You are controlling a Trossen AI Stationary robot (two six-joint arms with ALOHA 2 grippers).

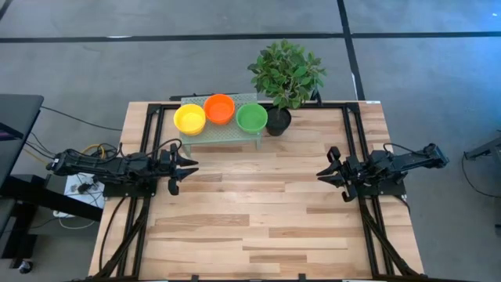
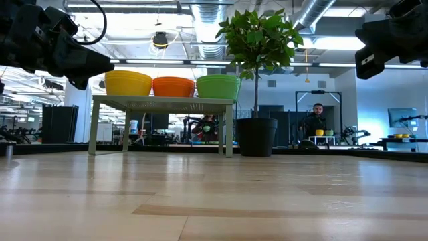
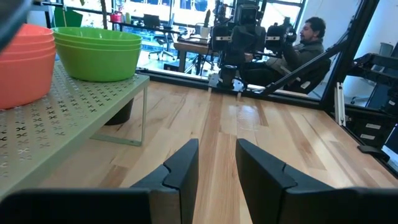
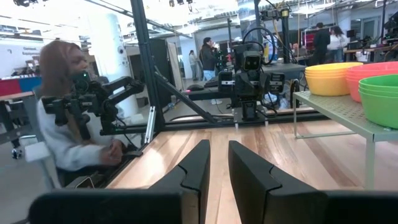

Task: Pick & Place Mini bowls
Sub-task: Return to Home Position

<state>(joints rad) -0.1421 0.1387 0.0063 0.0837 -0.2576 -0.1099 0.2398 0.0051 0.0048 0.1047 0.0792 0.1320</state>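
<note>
Three stacks of mini bowls stand on a pale green perforated stand (image 1: 223,133) at the table's far middle: yellow (image 1: 189,119), orange (image 1: 220,109) and green (image 1: 252,118). The low view shows them in a row: yellow (image 2: 128,83), orange (image 2: 174,86), green (image 2: 218,86). My left gripper (image 1: 192,164) hovers over the table's left side, level and pointing right, with a narrow gap between its fingers (image 3: 216,163). My right gripper (image 1: 321,173) hovers over the right side, pointing left, also narrowly open (image 4: 219,158). Both are apart from the bowls.
A leafy plant (image 1: 286,74) in a black pot (image 1: 277,121) stands right of the stand, touching or nearly touching its right end. Bare wood lies between the two grippers and toward the near edge. Beyond the table, one person (image 3: 311,34) and another (image 4: 68,118) sit at other arms.
</note>
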